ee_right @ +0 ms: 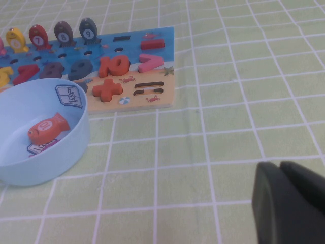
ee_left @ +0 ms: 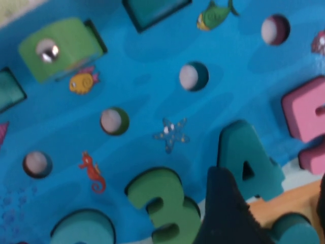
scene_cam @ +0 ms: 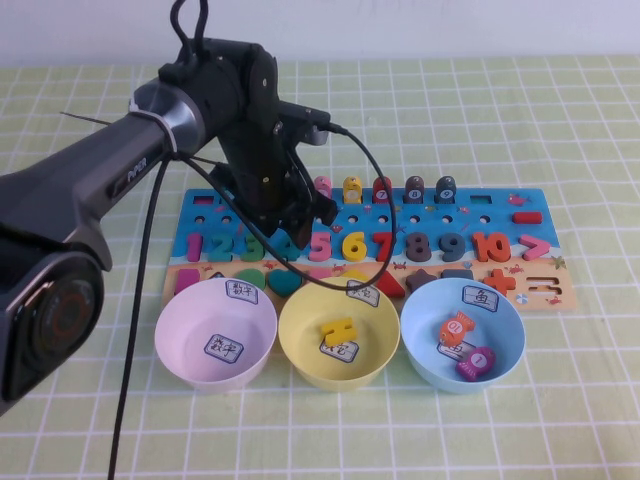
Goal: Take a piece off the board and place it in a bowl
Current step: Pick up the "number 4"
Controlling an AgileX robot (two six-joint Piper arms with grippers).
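Note:
The blue puzzle board (scene_cam: pixel 480 205) lies across the middle of the table. My left gripper (scene_cam: pixel 290 238) is low over its digit row and hides the piece in the high view. In the left wrist view the dark-teal "4" (ee_left: pixel 249 157) sits on the board (ee_left: pixel 147 76) between my open left gripper's (ee_left: pixel 271 180) two fingers. One finger (ee_left: pixel 223 213) overlaps its edge; the other is at the frame's edge, apart from it. The pink-lilac bowl (scene_cam: pixel 215 335) stands empty in front of the board, at the left. My right gripper (ee_right: pixel 280 166) is shut and empty over the tablecloth, out of the high view.
The green "3" (ee_left: pixel 162 198) and the pink "5" (ee_left: pixel 304 109) flank the 4. The teal heart (scene_cam: pixel 284 282) lies just below it. A yellow bowl (scene_cam: pixel 338 335) and a light blue bowl (scene_cam: pixel 462 335), each holding pieces, stand beside the pink one.

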